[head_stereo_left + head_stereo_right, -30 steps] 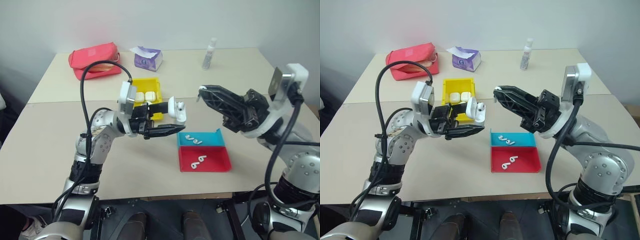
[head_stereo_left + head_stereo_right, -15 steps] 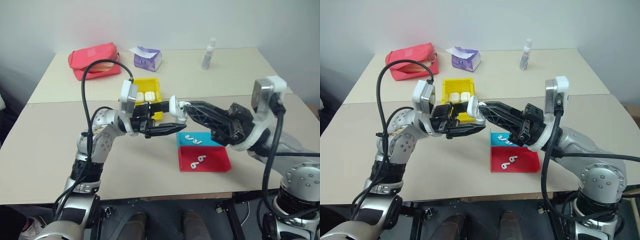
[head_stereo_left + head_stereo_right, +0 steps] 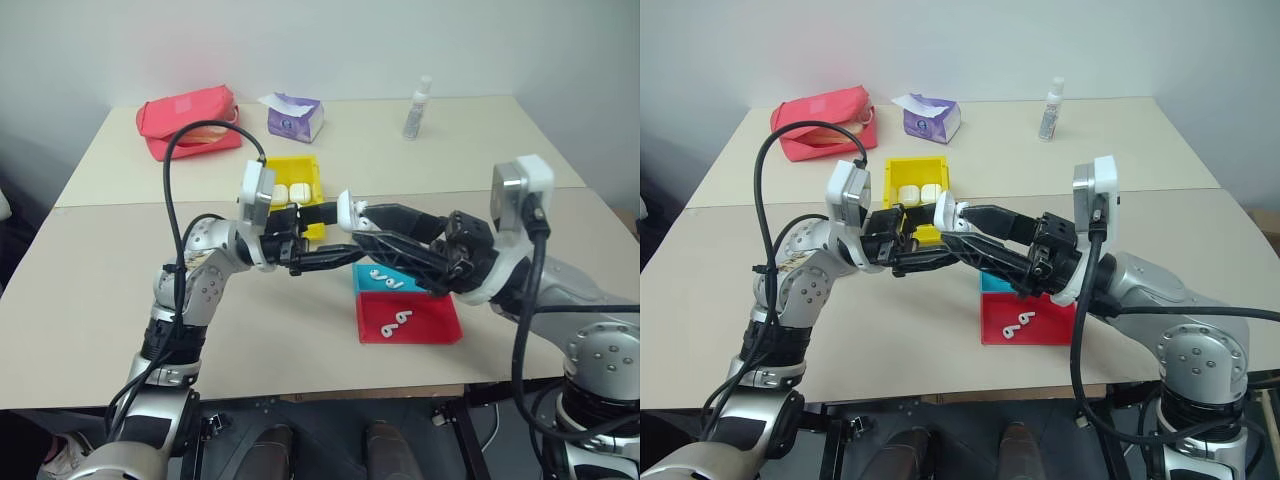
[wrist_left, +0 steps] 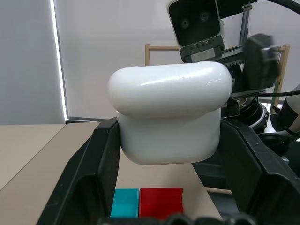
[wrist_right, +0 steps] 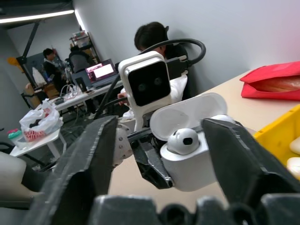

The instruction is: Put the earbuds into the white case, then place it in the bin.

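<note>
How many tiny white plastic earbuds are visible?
6 earbuds: two in the shallow blue tray, two in the shallow red tray, two in the open glossy white case. Others may be hidden.

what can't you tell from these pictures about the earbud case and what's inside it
- Second slot of the white case: right wrist view, partly hidden behind the right gripper's finger.
- Open top of the case: left wrist view, only its outside faces the camera.
- Blue tray: head views, partly covered by the right gripper.

A soft red zip pouch (image 3: 189, 118) lies at the far left of the pale beige worktop (image 3: 90, 290). Near it sits a purple tissue pack (image 3: 295, 118). A small clear bottle (image 3: 418, 107) stands upright farther right. A shallow blue tray (image 3: 421, 275) touches a shallow red tray (image 3: 430, 322).
</note>
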